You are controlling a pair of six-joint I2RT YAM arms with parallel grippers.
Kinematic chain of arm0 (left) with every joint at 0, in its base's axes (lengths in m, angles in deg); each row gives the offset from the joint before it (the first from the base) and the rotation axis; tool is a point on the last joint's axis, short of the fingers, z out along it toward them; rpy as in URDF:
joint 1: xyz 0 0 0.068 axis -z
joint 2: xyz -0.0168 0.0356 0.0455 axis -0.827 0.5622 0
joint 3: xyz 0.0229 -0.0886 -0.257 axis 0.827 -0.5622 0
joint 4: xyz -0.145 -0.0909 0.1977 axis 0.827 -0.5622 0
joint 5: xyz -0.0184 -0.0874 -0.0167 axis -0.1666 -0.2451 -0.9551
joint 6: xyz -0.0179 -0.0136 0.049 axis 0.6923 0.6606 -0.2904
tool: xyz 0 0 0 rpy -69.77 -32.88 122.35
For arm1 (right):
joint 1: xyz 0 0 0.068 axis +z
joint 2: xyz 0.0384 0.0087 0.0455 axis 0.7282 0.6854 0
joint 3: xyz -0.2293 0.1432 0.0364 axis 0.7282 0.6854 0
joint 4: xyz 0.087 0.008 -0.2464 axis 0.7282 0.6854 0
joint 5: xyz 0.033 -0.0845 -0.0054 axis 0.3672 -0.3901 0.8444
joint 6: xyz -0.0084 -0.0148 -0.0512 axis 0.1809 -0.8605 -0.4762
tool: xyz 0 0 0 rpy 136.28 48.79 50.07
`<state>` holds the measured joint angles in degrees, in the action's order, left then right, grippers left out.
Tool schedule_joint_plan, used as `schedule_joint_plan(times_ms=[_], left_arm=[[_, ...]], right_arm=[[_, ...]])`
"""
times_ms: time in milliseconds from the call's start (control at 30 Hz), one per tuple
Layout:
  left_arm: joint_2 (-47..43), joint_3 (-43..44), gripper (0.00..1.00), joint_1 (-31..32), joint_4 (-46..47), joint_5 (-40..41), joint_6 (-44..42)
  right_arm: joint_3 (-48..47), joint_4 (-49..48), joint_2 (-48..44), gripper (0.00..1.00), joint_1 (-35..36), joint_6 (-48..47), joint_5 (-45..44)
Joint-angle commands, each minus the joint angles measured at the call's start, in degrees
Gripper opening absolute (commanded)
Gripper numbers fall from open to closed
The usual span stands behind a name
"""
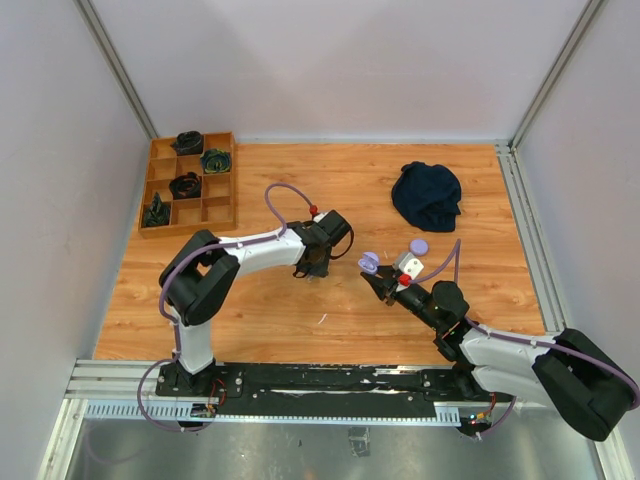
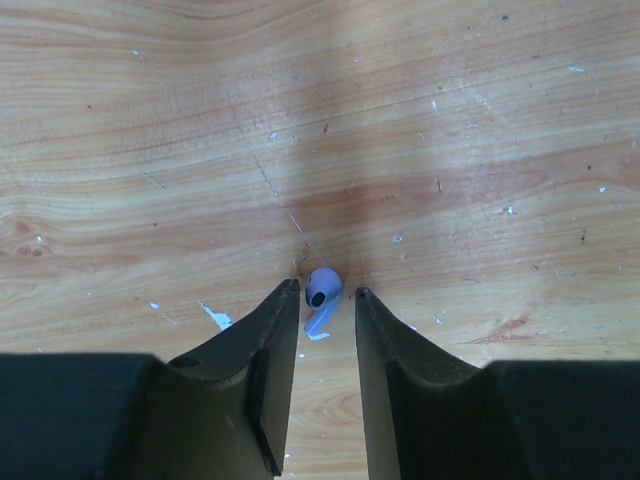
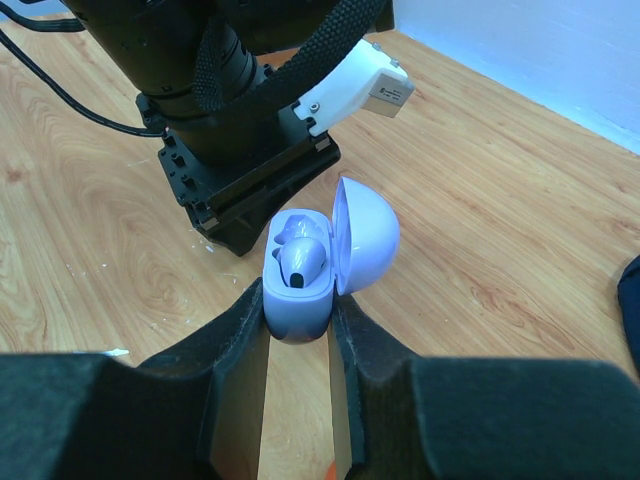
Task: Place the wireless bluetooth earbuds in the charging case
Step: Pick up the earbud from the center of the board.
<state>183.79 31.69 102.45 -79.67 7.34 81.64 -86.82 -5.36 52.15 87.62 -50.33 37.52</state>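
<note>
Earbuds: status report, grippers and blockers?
Left gripper open, straddling lilac earbud on table. Right gripper shut on charging case, lid open, second earbud seated. Nothing visible between them.

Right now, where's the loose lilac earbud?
Left wrist view: the lilac earbud lies on the wooden table between the left gripper's fingertips. The open charging case is off to its right, held by the right gripper.

Glossy plastic charging case (image 3: pixel 296 312); scuffed wooden table (image 2: pixel 450 120)
</note>
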Motion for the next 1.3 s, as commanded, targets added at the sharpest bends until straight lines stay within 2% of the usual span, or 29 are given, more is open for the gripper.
schedule_joint_plan(times_ms=[0, 333, 633, 1000, 1267], left_arm=[[1.1, 2.0, 0.34, -0.6, -1.7, -1.6, -1.2], [2.6, 2.4, 0.29, -1.6, -2.4, -2.8, -2.1], [1.1, 0.4, 0.21, -2.4, -0.4, -4.6, -2.5], [-7.8, -5.8, 0.18, -2.7, 6.6, -8.0, -3.1], [-19.2, -9.6, 0.18, -2.7, 12.1, -10.6, -2.7]], right_arm=[[0.2, -0.8, -0.9, 0.06, 0.2, -1.0, -0.2], [-0.1, -0.4, -0.8, 0.05, 0.2, -1.0, 0.1], [-0.5, -0.2, -0.3, 0.05, 0.2, -1.0, 1.1], [-2.1, 0.9, -1.1, 0.05, 0.2, -0.3, 4.3], [-3.0, 1.2, -2.8, 0.05, 0.2, 1.0, 4.9]])
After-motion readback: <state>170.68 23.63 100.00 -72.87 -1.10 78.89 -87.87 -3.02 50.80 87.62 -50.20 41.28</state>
